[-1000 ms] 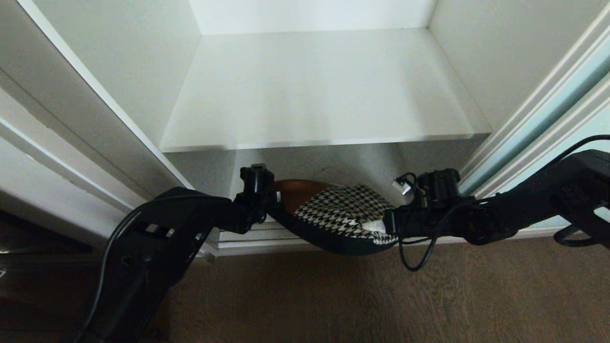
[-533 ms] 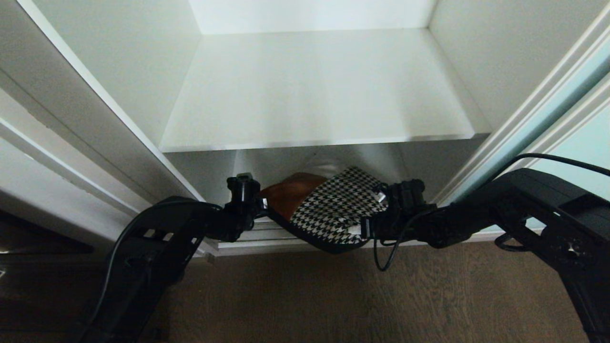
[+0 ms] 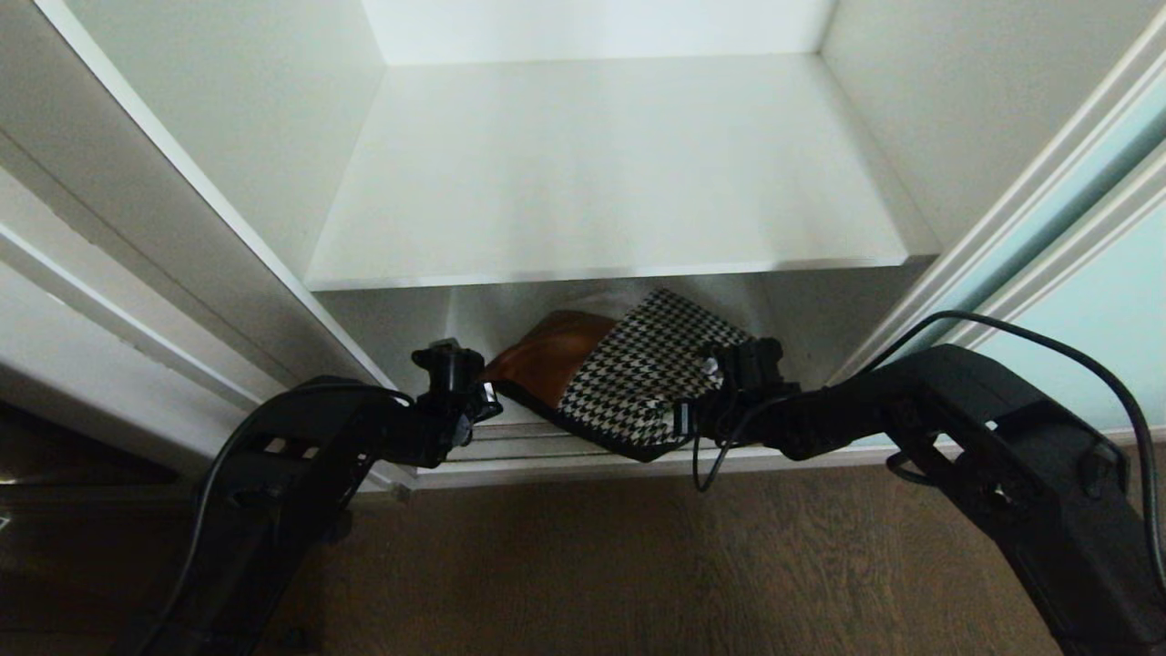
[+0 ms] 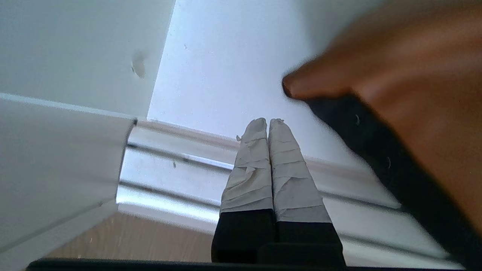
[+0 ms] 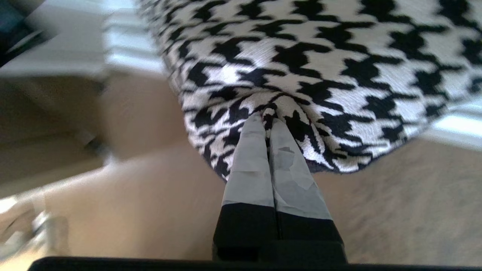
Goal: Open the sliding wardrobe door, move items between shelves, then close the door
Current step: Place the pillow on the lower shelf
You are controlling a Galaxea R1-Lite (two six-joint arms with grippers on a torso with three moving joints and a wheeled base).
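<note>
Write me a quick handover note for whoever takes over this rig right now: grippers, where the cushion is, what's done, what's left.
Right gripper: shut, pinching a fold of the cushion at its near edge.
Left gripper: shut, empty, beside the cushion's tan corner, over the door track.
Cushion: tilted in the bottom compartment, under the upper shelf, near edge overhanging the track.
Done: sliding wardrobe door open, at the right.
Left: settle the cushion, release, withdraw both arms, close the door.

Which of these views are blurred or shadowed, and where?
Head view: sharp; the lower compartment under the shelf lies in shadow. Left wrist view: the cushion is out of focus. Right wrist view: floor and wardrobe edge smeared; houndstooth by the right gripper sharp.
</note>
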